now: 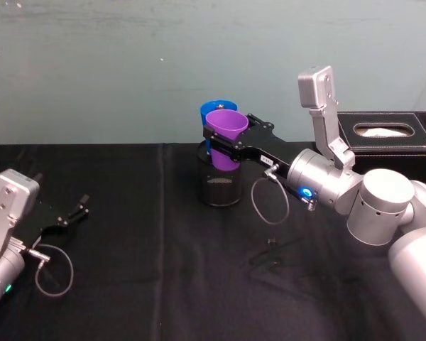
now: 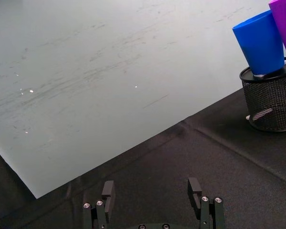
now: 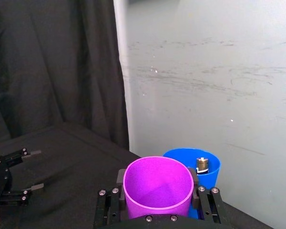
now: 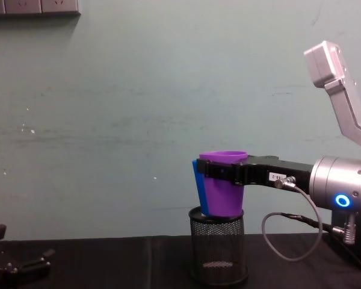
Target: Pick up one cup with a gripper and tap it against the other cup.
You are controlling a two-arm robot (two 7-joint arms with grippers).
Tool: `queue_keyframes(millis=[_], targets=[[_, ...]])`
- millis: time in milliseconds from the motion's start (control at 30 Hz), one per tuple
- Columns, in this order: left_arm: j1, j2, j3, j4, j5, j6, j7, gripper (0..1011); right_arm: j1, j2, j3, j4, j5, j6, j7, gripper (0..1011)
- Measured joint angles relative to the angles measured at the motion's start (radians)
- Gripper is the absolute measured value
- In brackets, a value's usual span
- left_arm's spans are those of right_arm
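Note:
My right gripper (image 1: 229, 135) is shut on the purple cup (image 1: 226, 129) and holds it upright just above the black mesh pen holder (image 1: 220, 188). The blue cup (image 1: 211, 110) stands on top of that holder, right behind the purple one. In the chest view the purple cup (image 4: 224, 192) overlaps the blue cup (image 4: 198, 180); whether they touch I cannot tell. The right wrist view has both rims side by side, purple cup (image 3: 157, 186) between the jaws and blue cup (image 3: 210, 179) beyond. My left gripper (image 1: 82, 206) rests open low at the table's left.
A black tissue box (image 1: 387, 131) stands at the back right, behind my right arm. A black cloth (image 1: 142, 284) covers the table and a pale green wall (image 1: 128, 71) closes the back. A cable loop (image 1: 270, 206) hangs under the right gripper.

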State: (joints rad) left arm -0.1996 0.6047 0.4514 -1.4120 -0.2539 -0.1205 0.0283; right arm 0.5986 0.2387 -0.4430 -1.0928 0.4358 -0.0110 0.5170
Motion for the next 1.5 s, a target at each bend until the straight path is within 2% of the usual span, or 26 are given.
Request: queue_keyframes(millis=[800, 1000, 1167, 1500], targets=[[0.000, 0.000, 0.000, 0.000, 0.000, 0.000, 0.000, 1000, -0.003, 0.001, 0.000, -0.005, 0.000, 0.000, -0.002, 735], [0.000, 0.000, 0.000, 0.000, 0.000, 0.000, 0.000, 1000, -0.042, 0.015, -0.005, -0.060, -0.013, 0.010, -0.020, 735], [0.000, 0.000, 0.000, 0.000, 0.000, 0.000, 0.000, 1000, -0.090, 0.038, -0.010, -0.147, -0.036, 0.042, -0.056, 735], [0.000, 0.000, 0.000, 0.000, 0.000, 0.000, 0.000, 1000, -0.196, 0.079, -0.003, -0.299, -0.043, 0.056, -0.082, 735]])
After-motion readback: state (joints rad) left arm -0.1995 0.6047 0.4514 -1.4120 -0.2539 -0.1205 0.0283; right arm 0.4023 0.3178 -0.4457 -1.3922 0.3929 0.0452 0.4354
